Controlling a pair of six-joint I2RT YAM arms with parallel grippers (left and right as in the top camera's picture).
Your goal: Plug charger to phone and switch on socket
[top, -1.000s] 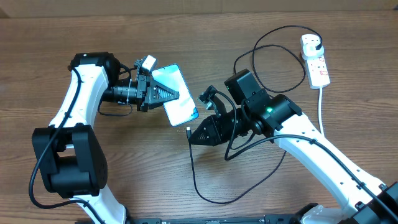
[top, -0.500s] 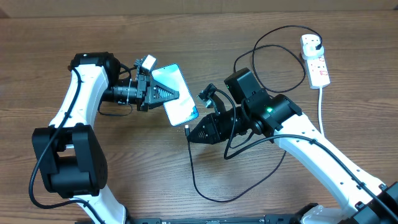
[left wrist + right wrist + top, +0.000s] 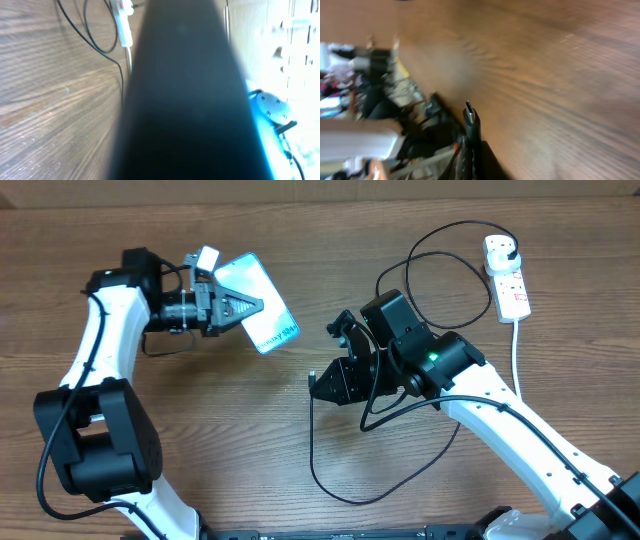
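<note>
The left gripper (image 3: 245, 306) is clenched on the phone (image 3: 272, 332), holding it tilted above the counter (image 3: 200, 440) with its lower edge toward the right arm (presumably to present the port). The right gripper (image 3: 318, 384) grasps the charger (image 3: 312, 440) just behind its connector tip, which points at the phone but is well apart from it. One phone, one charger, one socket (image 3: 507, 276).

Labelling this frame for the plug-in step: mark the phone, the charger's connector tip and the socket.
phone (image 3: 266, 320), overhead view, on its cyan screen.
charger (image 3: 472, 125), right wrist view, on the black connector housing.
socket (image 3: 512, 288), overhead view, on the white strip body.
</note>
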